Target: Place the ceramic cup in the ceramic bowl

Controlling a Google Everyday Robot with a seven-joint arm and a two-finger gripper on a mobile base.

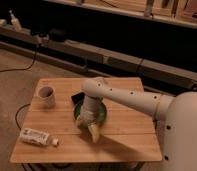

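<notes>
The ceramic cup (46, 96), whitish-grey with a dark inside, stands upright at the left of the wooden table (122, 137). The green ceramic bowl (101, 114) sits at the table's middle, mostly covered by my white arm. My gripper (89, 126) hangs over the bowl's near-left edge, fingers pointing down toward the table, well to the right of the cup. It holds nothing that I can see.
A white labelled tube (37, 136) lies at the table's front left. A small black block (78, 96) sits just behind the bowl. A dark shelf with cables runs behind the table. My white base (184, 135) is at the right.
</notes>
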